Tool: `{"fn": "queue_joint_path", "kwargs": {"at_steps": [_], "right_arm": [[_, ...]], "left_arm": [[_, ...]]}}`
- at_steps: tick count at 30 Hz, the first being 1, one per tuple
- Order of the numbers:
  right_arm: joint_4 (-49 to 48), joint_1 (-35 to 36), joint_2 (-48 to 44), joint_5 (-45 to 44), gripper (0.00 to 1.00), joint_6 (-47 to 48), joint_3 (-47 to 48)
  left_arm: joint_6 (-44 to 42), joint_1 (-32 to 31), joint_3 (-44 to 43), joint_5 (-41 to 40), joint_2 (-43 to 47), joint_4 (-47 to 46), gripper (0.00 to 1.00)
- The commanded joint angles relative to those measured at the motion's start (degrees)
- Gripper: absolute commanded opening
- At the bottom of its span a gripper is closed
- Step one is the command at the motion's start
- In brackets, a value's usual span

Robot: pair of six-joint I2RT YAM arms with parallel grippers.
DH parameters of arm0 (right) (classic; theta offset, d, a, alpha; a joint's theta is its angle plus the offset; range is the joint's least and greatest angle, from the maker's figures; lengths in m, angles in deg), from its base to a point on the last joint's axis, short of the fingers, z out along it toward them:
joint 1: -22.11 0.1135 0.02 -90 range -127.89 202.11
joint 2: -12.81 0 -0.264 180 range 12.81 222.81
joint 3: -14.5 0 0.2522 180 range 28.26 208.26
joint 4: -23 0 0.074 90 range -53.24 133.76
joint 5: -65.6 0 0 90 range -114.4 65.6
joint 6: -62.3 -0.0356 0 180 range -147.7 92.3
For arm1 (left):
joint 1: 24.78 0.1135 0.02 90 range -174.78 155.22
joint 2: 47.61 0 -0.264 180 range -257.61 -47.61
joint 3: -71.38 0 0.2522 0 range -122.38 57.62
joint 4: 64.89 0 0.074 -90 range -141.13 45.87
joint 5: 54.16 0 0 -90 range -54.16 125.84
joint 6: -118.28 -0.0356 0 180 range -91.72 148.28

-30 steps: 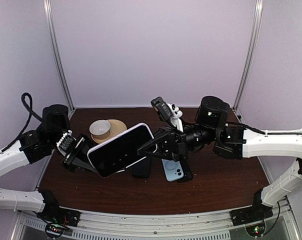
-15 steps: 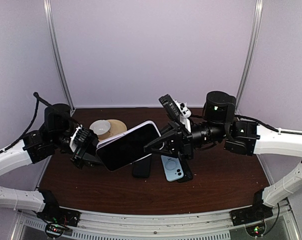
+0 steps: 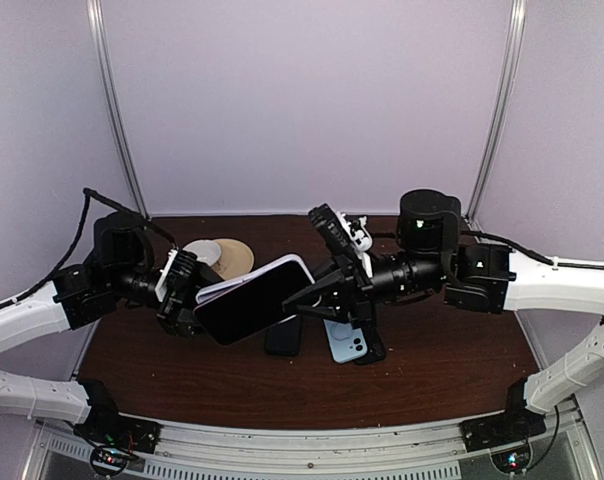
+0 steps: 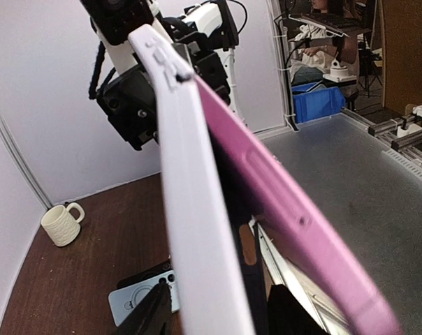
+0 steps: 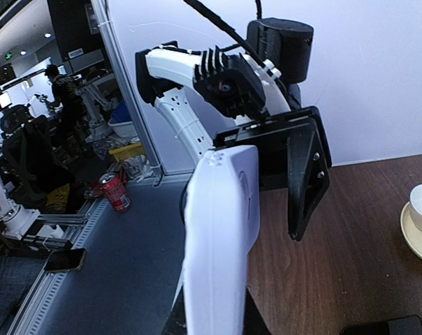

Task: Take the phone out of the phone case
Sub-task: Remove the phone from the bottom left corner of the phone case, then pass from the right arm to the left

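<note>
Left fingers (image 4: 154, 315): spread, one either side of the phone's (image 3: 252, 312) left end; contact unclear.
Right fingers (image 3: 327, 290): pinching its right end.
Phone: white-edged, dark screen up, tilted in the air above the tabletop (image 3: 432, 370) centre. White phone case (image 4: 295, 209) parted from it at the left end.
Beneath: black handset (image 3: 282, 342); light-blue ring-marked case (image 3: 346, 346).
Back-left: cup with tan saucer (image 3: 232, 256).
Red can (image 5: 115, 192), off the tabletop: lettering too small to read.

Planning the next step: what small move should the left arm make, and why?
Probably close the left pincer on the loose edge of the white case alone and peel outward: it stands apart from the pink phone, and the right pincer clamps the far end.
</note>
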Motion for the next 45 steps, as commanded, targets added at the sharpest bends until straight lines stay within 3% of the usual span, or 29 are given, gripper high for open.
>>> {"fn": "queue_joint_path", "kwargs": {"at_steps": [1, 6, 11, 17, 20, 23, 27, 33, 39, 45], "right_arm": [[7.2, 2.4, -0.9, -6.3, 0.0, 5.2, 1.9], [11.2, 2.2, -4.2, -15.1, 0.0, 9.8, 2.5], [12.4, 1.3, -9.9, -22.8, 0.0, 12.6, 0.0], [12.0, 0.1, -17.2, -35.3, 0.0, 15.2, -4.9], [11.0, -0.5, -19.6, -40.4, 0.0, 16.3, -7.3], [9.8, -0.9, -21.1, -45.3, 0.0, 17.6, -9.0], [8.1, -1.1, -21.7, -48.8, 0.0, 20.6, -10.5], [5.9, -1.0, -20.5, -37.8, 0.0, 25.9, -11.8], [2.9, -1.1, -17.5, -29.3, 0.0, 28.6, -11.8], [-1.0, -1.1, -14.4, -22.9, 0.0, 29.8, -11.1]], "left_arm": [[-2.6, 0.5, -1.3, -6.5, 0.6, -6.4, 0.5], [-7.6, 0.5, -0.2, -14.8, 2.6, -4.8, 0.56], [-10.7, 0.5, 1.8, -28.1, 3.8, -6.1, 0.65], [-11.8, 2.5, 2.8, -40.6, 3.9, -9.4, 0.66], [-13.0, 3.8, 3.0, -42.3, 4.6, -9.1, 0.66], [-15.4, 4.1, 3.3, -37.5, 5.9, -6.4, 0.64], [-18.3, 4.2, 2.0, -23.9, 6.5, 1.3, 0.6], [-18.2, 4.2, 1.9, -4.4, 6.7, 3.2, 0.57], [-17.2, 4.2, 0.6, 4.6, 4.6, 4.8, 0.51], [-16.4, 4.1, 0.3, 6.4, 4.3, 4.8, 0.47]]}}
